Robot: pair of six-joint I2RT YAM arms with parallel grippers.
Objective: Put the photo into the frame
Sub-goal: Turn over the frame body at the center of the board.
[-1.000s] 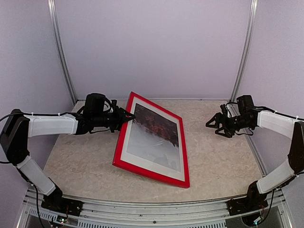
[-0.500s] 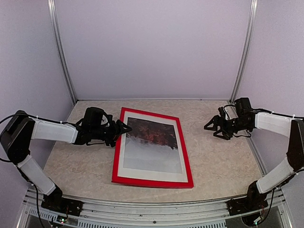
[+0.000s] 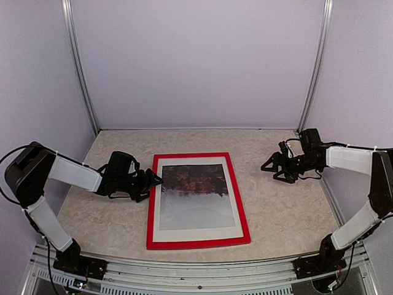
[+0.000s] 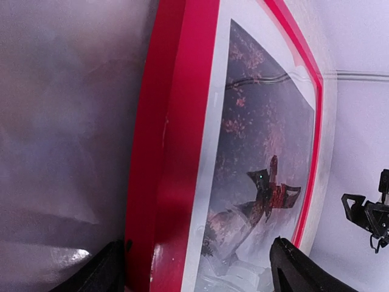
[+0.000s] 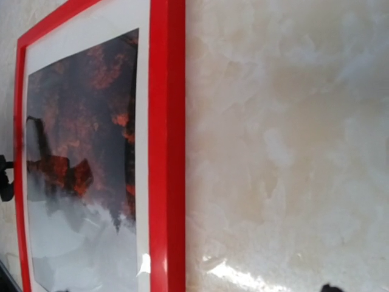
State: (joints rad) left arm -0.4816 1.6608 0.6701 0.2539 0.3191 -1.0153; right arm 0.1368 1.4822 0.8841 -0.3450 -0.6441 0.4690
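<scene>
Seen from above, mid-table: frame, flat, red front up, long sides running 12 to 6 o'clock. Inside it, bordered by a white mat: photo, dark red-orange foliage toward 12 o'clock, grey-white mist toward 6. At 9 o'clock of the frame, just beside its left rail and nearer the upper corner: left gripper, jaws spread wide, clamping nothing, tips pointing toward 3 o'clock at the rail. Touching the rail or a hair off it, cannot tell. So, from that pincer, frame and photo at 3 o'clock, close by. In the left wrist view, fingers far apart at the bottom corners, red rail and photo stretching away between them, a dark gripper shape mirrored in the glossy front. At 3 o'clock of the frame, well apart from it, low over bare table: right gripper, jaws likewise spread, empty, tips toward 9 o'clock, frame and photo out that way. In the right wrist view, right rail and foliage end of the photo on the left, marbled beige table on the right.
</scene>
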